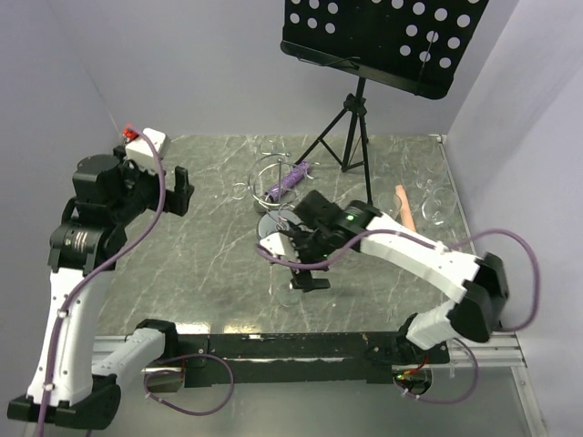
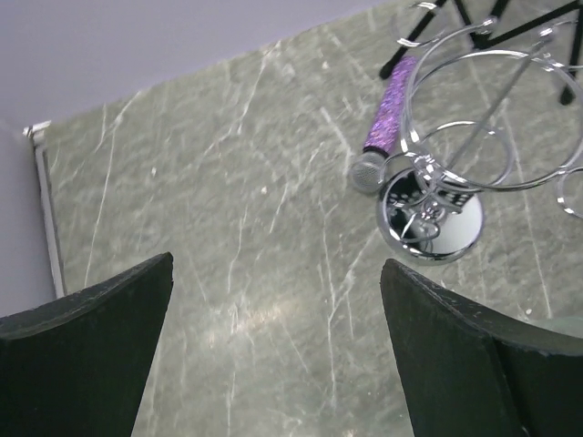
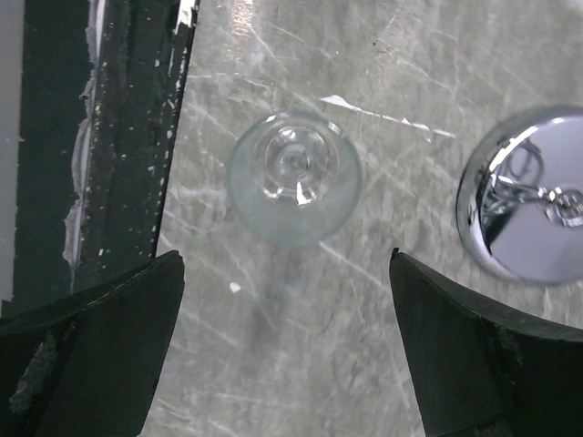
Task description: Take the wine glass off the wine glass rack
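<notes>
With my right tool wide open and empty above the wine glass, any sideways drift could knock it over.

No text, label, brand, number or sign can be read in any of the three views, on any object or surface.

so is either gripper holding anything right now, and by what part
Nothing is held. The left gripper and the right gripper are both open. The wine glass stands below the right one's spread fingers, clear of both.
</notes>
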`<state>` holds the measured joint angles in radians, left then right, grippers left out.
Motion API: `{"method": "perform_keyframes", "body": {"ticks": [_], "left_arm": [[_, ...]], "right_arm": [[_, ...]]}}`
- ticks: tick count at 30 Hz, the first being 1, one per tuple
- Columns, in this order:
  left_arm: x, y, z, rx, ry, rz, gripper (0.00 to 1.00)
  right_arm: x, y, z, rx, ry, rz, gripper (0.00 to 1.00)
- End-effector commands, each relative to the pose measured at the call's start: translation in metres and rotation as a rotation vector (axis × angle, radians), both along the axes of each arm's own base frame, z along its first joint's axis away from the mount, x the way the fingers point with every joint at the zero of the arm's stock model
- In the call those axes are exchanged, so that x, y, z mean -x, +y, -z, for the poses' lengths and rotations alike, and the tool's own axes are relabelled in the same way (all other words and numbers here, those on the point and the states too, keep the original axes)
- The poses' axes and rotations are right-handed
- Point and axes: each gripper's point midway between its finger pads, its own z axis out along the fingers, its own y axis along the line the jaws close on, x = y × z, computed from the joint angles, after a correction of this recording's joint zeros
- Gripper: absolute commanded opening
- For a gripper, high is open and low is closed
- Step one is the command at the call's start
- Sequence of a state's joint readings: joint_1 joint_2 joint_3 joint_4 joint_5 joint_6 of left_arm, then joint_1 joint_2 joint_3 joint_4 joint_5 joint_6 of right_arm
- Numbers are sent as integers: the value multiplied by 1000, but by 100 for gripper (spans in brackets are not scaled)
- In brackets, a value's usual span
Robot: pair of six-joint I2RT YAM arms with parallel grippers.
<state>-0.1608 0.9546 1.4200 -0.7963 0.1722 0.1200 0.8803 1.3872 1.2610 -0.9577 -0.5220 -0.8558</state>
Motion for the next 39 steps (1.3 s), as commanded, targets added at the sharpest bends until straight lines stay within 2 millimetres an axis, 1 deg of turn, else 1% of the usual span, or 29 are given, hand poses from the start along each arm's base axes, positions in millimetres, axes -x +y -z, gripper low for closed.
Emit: {"method": "perform_keyframes", "body": {"ticks": [1,3,8,12,16,20,24,27,32,36,38,39], "left_arm": [[16,19,-19,70,-90,-105,100],[21,25,-14,65,-86,-126,100],[29,29,-11,63,-84,-135,100],[30,30,-12,49,-89,-137,100],[28,29,-12,55,-89,-132,100],[26,27,-12,60,-85,-124,100],[22,27,-11,57,-81,-122,100],[19,26,-11,58,-79,-119,100],[14,23,-12,60,-75,-108,100],[11,22,-13,59,-73,-101,100],[9,22,-14,56,-72,-95,100],[8,21,-15,55,-74,-92,100]], "right_arm": [[-14,21,1,23,-40,-68,100],[-14,26,8,42,-29,-98,100],[-8,39,24,77,-15,-162,100],[0,39,32,122,47,-201,100],[1,38,43,139,32,-210,100],[-2,37,49,142,-4,-206,100],[-5,40,53,132,-32,-189,86],[-5,44,55,120,-39,-189,79],[-13,49,48,100,-80,-150,63],[-17,37,38,92,-94,-89,57],[-19,24,31,87,-82,-43,56],[-21,14,30,95,-74,-17,56]]}}
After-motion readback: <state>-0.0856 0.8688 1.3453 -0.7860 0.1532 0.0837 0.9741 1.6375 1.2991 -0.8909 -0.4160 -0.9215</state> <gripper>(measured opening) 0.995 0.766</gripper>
